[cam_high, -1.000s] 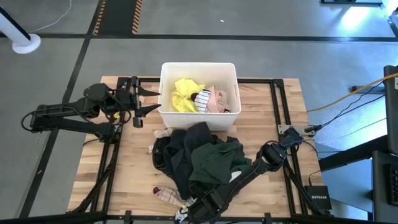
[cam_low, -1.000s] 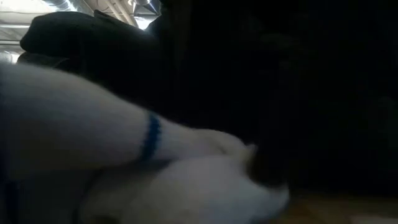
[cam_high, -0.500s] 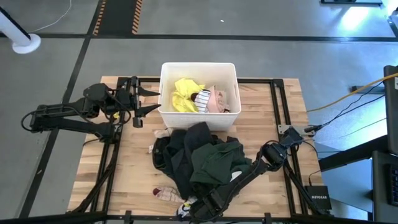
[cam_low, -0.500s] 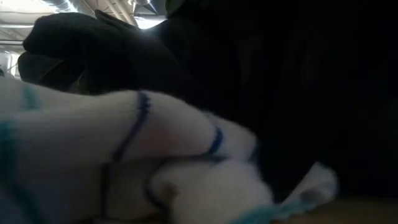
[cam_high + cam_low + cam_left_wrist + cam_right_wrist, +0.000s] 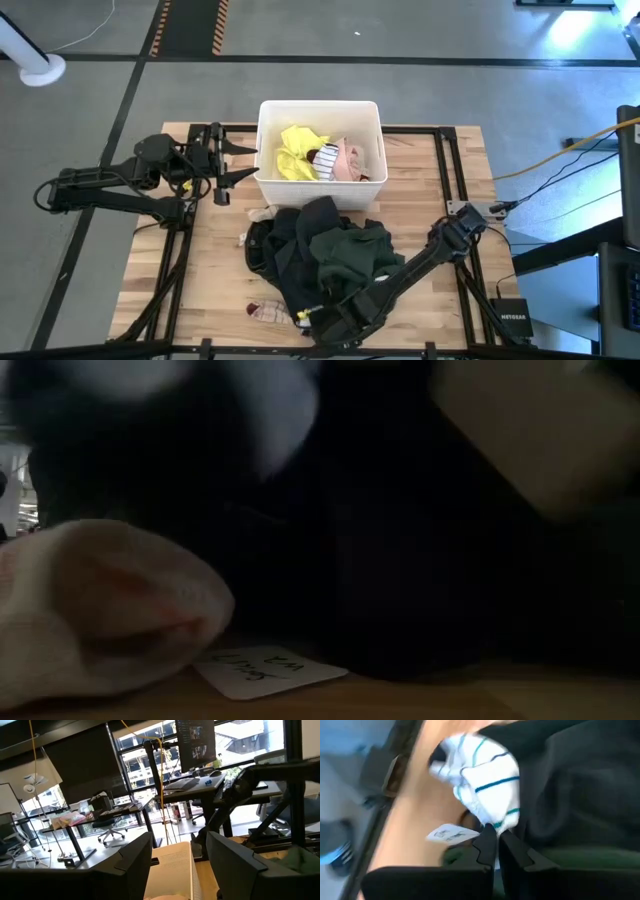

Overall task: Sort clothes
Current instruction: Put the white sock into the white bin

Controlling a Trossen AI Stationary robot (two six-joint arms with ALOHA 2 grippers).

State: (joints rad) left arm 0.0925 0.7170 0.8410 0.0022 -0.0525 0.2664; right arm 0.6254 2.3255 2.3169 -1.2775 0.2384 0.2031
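A pile of black and dark green clothes (image 5: 320,250) lies on the table's middle, in front of the white bin (image 5: 268,150). The bin holds a yellow garment (image 5: 292,150), a striped one and a pale pink one. Near the front edge my right gripper (image 5: 320,318) is shut on a white cloth with teal stripes (image 5: 485,775). A pale pink and maroon piece (image 5: 265,312) rests on the wood beside it. My left gripper (image 5: 225,165) hangs open, left of the bin, with nothing between its fingers (image 5: 135,865). My right gripper pinches the white striped cloth by a bunched edge (image 5: 496,822) between its two shut fingers. The rest of the cloth bulges out beyond the fingertips, in several layers. It is off the wood, beside the dark pile.
A small paper label (image 5: 260,668) lies on the wood near the front edge, next to a pale sock-like piece (image 5: 100,610). Black frame rails (image 5: 445,170) run along the table's sides. Bare wood shows at the right (image 5: 440,220) and the left (image 5: 200,260).
My right gripper has risen and gone from the front edge a little toward the far edge. The white striped cloth, which lay on the wood by the front edge, has come up with it, uncovering the label and the pale piece.
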